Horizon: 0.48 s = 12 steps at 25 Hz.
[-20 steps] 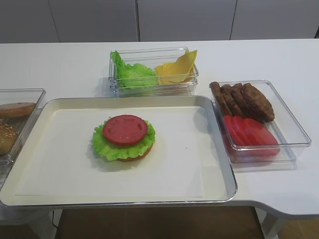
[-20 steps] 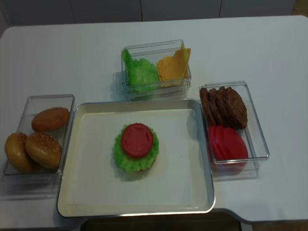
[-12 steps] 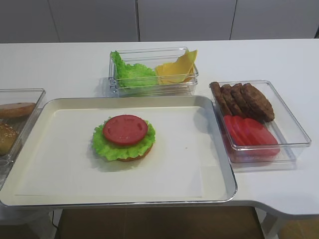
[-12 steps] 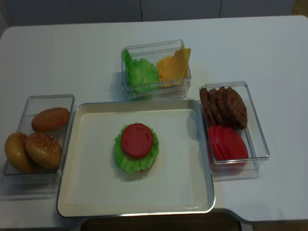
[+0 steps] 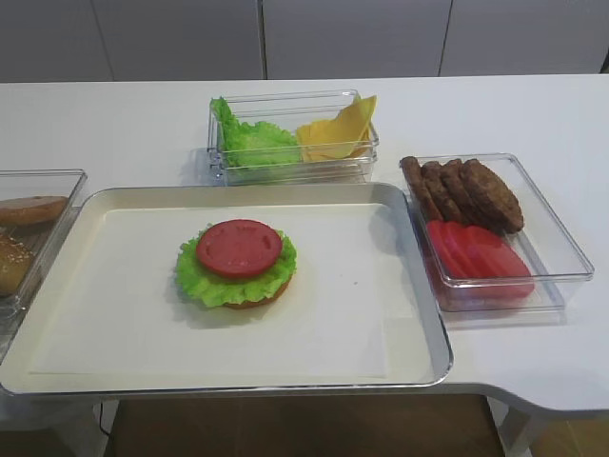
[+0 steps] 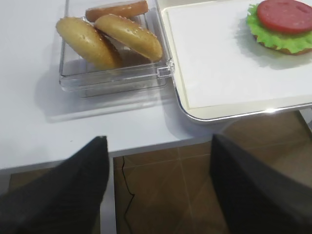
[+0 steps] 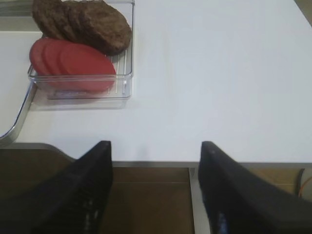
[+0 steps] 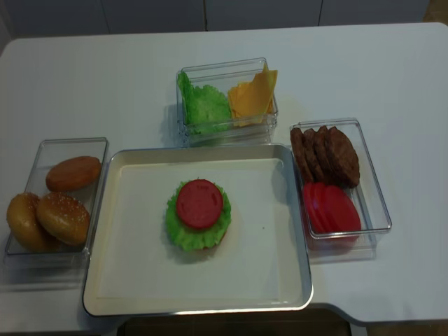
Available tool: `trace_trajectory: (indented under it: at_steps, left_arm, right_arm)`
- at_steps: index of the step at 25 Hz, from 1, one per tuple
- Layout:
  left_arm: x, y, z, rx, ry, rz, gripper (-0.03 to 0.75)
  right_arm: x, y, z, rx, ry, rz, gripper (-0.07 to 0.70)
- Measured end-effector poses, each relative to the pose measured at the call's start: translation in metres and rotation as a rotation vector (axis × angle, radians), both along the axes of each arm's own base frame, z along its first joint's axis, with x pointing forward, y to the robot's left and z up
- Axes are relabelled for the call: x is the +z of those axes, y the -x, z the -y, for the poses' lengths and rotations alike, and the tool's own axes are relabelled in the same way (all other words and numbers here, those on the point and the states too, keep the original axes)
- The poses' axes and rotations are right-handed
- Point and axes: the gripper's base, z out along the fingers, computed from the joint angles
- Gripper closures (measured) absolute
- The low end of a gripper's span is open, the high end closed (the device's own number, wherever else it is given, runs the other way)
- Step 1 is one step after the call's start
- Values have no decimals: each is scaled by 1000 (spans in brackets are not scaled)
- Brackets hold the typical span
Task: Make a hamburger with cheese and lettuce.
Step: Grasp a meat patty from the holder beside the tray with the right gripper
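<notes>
Right gripper (image 7: 155, 192) jaws wide, empty, off table edge (image 7: 204, 161).

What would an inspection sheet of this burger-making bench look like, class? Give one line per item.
Surface: white table, metal tray at the front.
Job's things: hamburger on the tray, so far bun, lettuce and tomato; no patty or cheese on it. Spare lettuce and cheese share the rear box.
Clutter: bun box on the left; patties and tomato slices in the box on the right.
End effectors: left end effector and right end effector open, empty, hanging off the front edge.
Cables: one faintly seen at the right wrist view's edge.
Surroundings: pale cabinets, brown floor.
</notes>
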Motion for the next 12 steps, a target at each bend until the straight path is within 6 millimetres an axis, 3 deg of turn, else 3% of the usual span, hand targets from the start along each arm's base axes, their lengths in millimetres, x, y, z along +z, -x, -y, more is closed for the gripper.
trace_trajectory:
  at_steps: [12]
  left_arm:
    - [0, 0, 0, 0, 0, 0, 232]
  right_arm:
    - [0, 0, -1, 0, -18, 0, 183]
